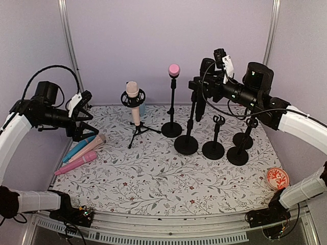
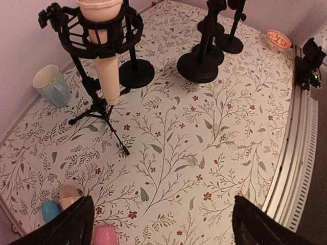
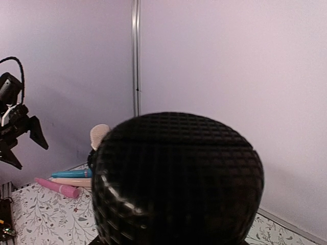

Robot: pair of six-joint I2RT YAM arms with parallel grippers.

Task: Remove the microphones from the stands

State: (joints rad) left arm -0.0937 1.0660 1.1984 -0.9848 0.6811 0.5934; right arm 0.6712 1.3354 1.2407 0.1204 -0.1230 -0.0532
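Note:
A black microphone (image 1: 203,84) with a mesh head stands upright at the top of a black round-base stand (image 1: 186,144) in the back middle of the table. My right gripper (image 1: 198,86) reaches in from the right and is shut around the microphone's body. In the right wrist view the mesh head (image 3: 179,178) fills the lower middle of the frame and hides my fingers. My left gripper (image 1: 87,120) hovers open and empty at the left; in the left wrist view it (image 2: 162,204) is over bare floral cloth.
A beige microphone (image 1: 133,99) hangs in a tripod shock mount (image 2: 102,46). A pink-headed microphone (image 1: 174,70) sits on a round-base stand. Three empty stands (image 1: 213,148) stand at right. Three loose microphones (image 1: 79,153) lie at left. There is a blue mug (image 2: 51,84) and an orange dish (image 1: 277,178).

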